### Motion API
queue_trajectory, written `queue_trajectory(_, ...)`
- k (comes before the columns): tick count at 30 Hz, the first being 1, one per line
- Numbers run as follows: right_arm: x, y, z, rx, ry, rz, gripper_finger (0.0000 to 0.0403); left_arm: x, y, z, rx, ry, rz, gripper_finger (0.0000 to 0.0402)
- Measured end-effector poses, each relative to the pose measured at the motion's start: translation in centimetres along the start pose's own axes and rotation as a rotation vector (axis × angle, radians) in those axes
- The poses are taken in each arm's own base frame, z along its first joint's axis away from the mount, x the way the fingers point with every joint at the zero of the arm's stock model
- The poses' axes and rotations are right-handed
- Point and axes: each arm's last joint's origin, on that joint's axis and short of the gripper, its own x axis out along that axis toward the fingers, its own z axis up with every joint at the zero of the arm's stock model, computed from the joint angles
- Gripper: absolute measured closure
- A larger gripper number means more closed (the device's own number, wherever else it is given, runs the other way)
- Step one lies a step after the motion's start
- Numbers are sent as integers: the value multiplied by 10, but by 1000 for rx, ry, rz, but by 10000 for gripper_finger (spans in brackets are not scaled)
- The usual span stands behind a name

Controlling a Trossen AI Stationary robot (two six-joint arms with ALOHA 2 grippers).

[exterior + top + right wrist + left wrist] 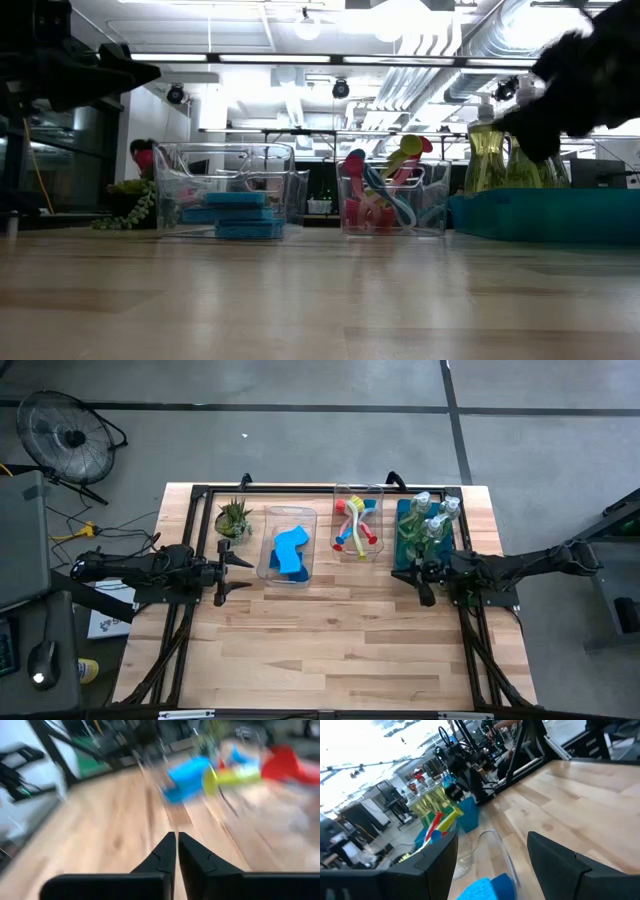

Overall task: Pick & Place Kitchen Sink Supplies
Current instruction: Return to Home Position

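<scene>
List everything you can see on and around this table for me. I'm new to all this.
table: one, pale wood, under everything
potted plant: one, green and spiky, back left of the table
left clear bin: one, see-through, beside the plant
sponges: several stacked, blue, in the left clear bin
right clear bin: one, see-through, back middle
dish brushes: at least three, red, teal and yellow-green, in the right clear bin
teal bin: one, back right
soap bottles: several, clear with yellowish-green liquid, in the teal bin
fan: one, dark, on the floor left of the table
left gripper: open, empty, in front of the plant
right gripper: shut, empty, at the teal bin's front edge
</scene>
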Motion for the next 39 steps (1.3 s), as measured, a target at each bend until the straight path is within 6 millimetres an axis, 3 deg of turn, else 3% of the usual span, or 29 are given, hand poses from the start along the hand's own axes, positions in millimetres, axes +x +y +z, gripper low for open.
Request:
queue_trajectory(4,-1,-5,-11,33,107,-73,400,0,0,0,53,12,14,168)
queue_trajectory(10,-2,-7,-18,26,174,-118,389,0,1,-1,54,22,27,168)
queue_trajectory(16,-2,-9,-17,89,145,-184,393,0,1,0,53,29,31,168)
queue_trajectory(39,-2,-8,-16,94,136,-166,393,0,1,1,52,29,29,168)
